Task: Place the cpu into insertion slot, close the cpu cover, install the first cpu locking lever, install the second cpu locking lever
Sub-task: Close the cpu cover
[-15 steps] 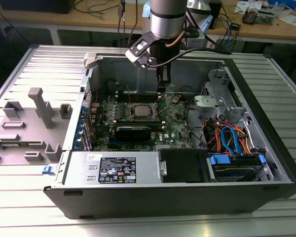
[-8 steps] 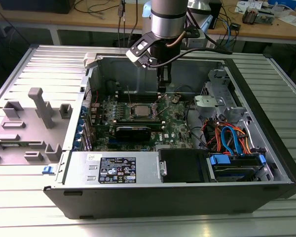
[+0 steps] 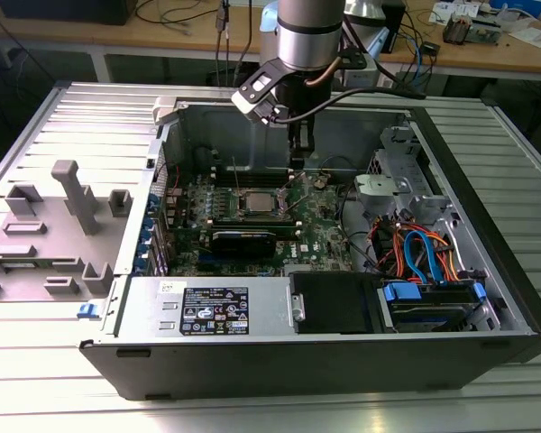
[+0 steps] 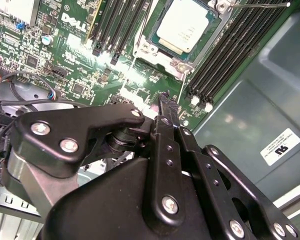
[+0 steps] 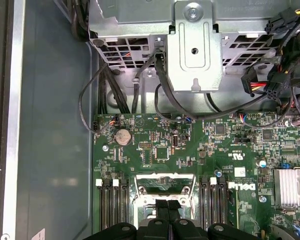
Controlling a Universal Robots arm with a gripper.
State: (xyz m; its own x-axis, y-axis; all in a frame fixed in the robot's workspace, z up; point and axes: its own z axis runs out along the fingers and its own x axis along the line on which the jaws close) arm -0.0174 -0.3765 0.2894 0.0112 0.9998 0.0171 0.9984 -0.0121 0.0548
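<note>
Item: the cpu (image 4: 184,25), a small flat square chip with a shiny silver-grey metal top, seated in the insertion slot (image 4: 179,66), a square motherboard socket with a silvery metal frame; in the exterior view the cpu (image 3: 257,201) sits mid-board inside an open black tower computer case (image 3: 487,225). The cpu cover (image 4: 166,51), a thin silvery plate with a square cut-out, stands open, swung up off the chip; it is not pressed down. Two thin wire locking levers, one (image 4: 260,5) beyond the far side of the socket and one (image 4: 182,85) off its near corner, stand free of the frame. Tool: the gripper (image 3: 298,161), black and two-fingered on a silver arm, reaching down into the case just to the exterior view's right of the socket and a little behind it. In both wrist views the gripper (image 5: 168,207) has its fingers pressed together with nothing between them, and the tip (image 4: 164,97) hangs over the green circuit board (image 5: 190,150) just off the socket's corner, near the nearer lever; contact with the lever cannot be told. The long narrow black memory slots (image 4: 225,55) flank the socket. Also present: a silver coin cell (image 5: 122,136), a grey metal drive cage (image 5: 195,45), orange and blue cables (image 3: 424,253), a ribbed grey metal table (image 3: 252,406).
</note>
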